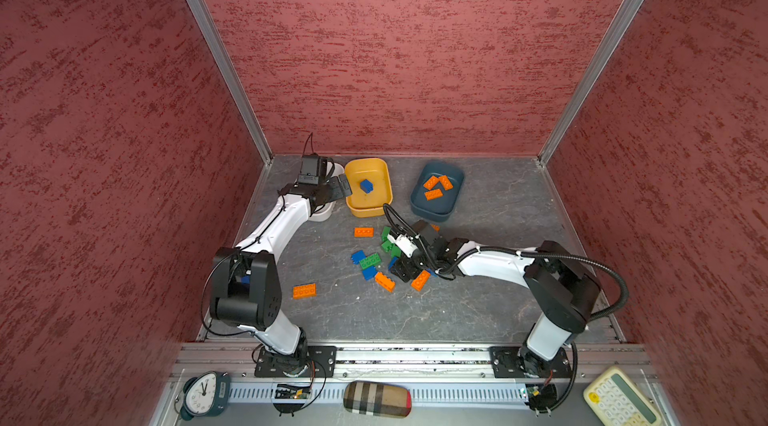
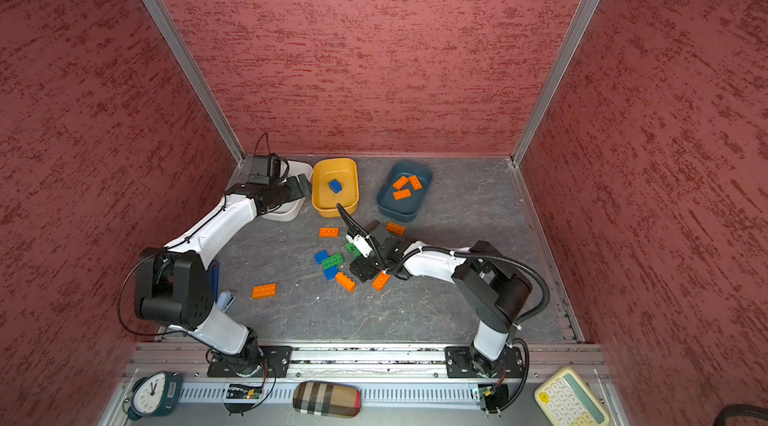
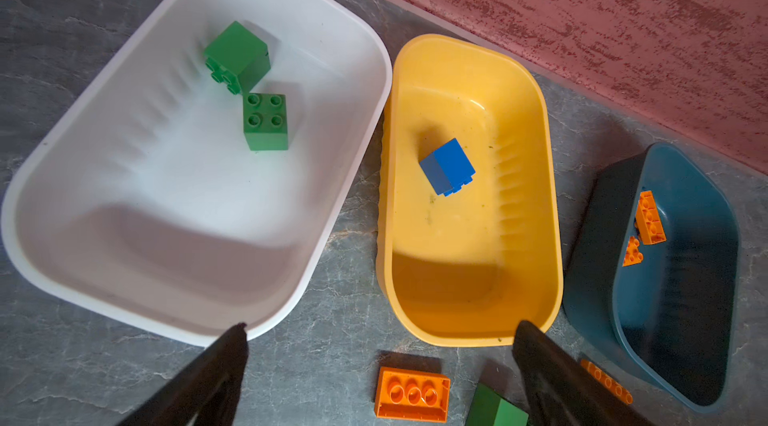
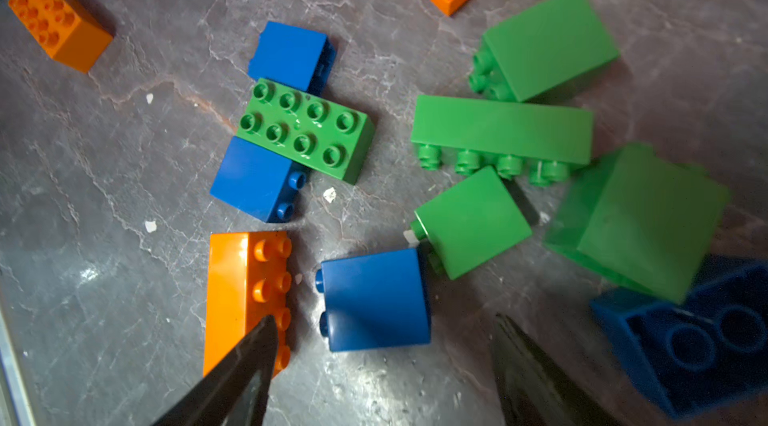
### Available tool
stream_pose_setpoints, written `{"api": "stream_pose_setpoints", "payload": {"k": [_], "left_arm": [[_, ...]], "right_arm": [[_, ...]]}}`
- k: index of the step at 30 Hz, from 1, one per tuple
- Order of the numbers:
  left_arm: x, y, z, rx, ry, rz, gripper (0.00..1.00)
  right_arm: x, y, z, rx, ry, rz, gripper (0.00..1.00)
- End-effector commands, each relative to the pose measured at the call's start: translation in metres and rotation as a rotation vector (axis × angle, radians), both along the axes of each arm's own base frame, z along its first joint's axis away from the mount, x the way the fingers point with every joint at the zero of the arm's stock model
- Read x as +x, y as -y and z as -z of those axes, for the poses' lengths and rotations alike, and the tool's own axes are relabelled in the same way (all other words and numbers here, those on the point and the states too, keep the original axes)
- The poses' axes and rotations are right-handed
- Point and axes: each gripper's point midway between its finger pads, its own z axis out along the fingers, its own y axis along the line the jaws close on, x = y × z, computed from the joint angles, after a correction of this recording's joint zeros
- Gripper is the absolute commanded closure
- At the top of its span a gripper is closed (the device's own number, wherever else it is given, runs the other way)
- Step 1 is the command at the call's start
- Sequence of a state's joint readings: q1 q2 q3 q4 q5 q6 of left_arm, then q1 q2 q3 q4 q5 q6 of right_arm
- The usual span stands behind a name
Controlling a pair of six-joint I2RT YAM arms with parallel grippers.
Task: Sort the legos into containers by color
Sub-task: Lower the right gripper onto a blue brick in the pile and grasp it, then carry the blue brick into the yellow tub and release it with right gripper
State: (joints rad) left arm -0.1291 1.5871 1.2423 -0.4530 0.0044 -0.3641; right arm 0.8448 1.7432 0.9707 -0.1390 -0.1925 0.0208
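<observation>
A blue lego lies on its side on the desk, between the spread, empty jaws of the right pincer. Best to centre and close on its flat faces, clear of the orange lego, then carry it to the yellow tub, which holds 1 blue. The left pincer hangs wide and empty.

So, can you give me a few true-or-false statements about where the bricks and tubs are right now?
1. The white plastic tub holds two green square bricks. True.
2. The yellow-orange plastic tub holds an orange brick. False: it holds one blue square brick.
3. The dark teal plastic tub is empty. False: three orange oblong bricks lie in it.
4. The left arm's fingers hold nothing. True: they are spread apart with nothing between them.
5. Every brick is already in a tub. False: orange, blue and green loose bricks lie on the grey table.
</observation>
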Motion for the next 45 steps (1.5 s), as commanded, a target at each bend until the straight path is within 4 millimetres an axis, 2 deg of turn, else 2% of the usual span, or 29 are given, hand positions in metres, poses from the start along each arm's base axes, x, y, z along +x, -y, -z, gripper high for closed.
{"api": "stream_pose_setpoints", "payload": {"k": [1,6,12,16,22,26,35,41,43,45], "left_arm": [[0.002,0.003,-0.018,-0.036,0.087,0.007,0.0],[-0.002,-0.011,-0.016,-0.052,0.078,-0.04,0.01],[-0.006,-0.014,-0.008,-0.075,0.062,-0.051,0.01],[-0.007,-0.014,-0.007,-0.066,0.055,-0.048,0.01],[-0.008,-0.011,-0.011,-0.06,0.075,-0.043,0.01],[-0.007,-0.006,-0.013,-0.029,0.088,-0.023,0.0],[-0.005,0.015,-0.019,0.04,0.125,0.039,0.0],[-0.004,0.015,-0.024,0.035,0.144,0.033,0.01],[-0.004,0.016,-0.025,0.032,0.145,0.035,0.01],[-0.005,0.015,-0.026,0.022,0.144,0.02,0.0]], "right_arm": [[0.012,-0.014,-0.006,-0.03,0.098,-0.063,0.23],[0.012,-0.017,0.005,-0.079,0.113,-0.085,0.28],[0.009,-0.016,0.022,-0.13,0.1,-0.097,0.38],[0.011,-0.015,0.022,-0.14,0.094,-0.075,0.51],[0.018,-0.015,-0.009,-0.06,0.177,-0.031,0.63],[0.03,-0.011,-0.035,0.01,0.254,0.03,0.65],[0.059,0.0,-0.094,0.251,0.309,0.155,0.68],[0.091,-0.001,-0.123,0.418,0.31,0.224,0.67],[0.108,-0.003,-0.126,0.448,0.293,0.252,0.67],[0.124,-0.01,-0.12,0.459,0.227,0.251,0.67]]}}
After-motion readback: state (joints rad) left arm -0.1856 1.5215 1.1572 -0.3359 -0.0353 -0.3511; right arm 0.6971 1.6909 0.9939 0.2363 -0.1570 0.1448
